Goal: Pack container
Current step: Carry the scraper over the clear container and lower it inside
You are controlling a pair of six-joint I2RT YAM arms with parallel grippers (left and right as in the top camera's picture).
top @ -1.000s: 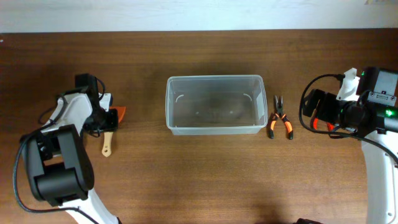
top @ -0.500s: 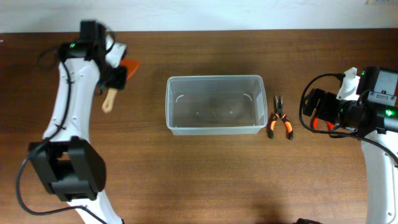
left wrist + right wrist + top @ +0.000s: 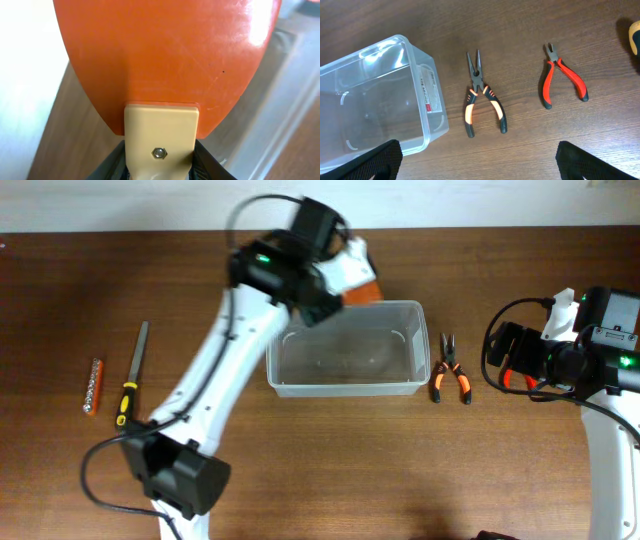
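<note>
The left arm (image 3: 215, 370) is standing stretched out diagonally from its base at the near left up toward the far middle. Its left end effector (image 3: 353, 278) is clamping the cream handle of an orange spatula (image 3: 165, 60) between dark fingers (image 3: 205, 169). The right arm (image 3: 612, 442) is sitting folded at the right side. Its right end effector (image 3: 480, 162) is pointing left and downward, with the fingers spread wide apart.

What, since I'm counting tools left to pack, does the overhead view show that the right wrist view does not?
Only overhead: a yellow-handled file and a ridged metal rod at far left, plus an orange spatula held near the container's far rim. Only right wrist: red-handled pliers in plain sight. Both: the container and the orange-and-black pliers beside it.
</note>
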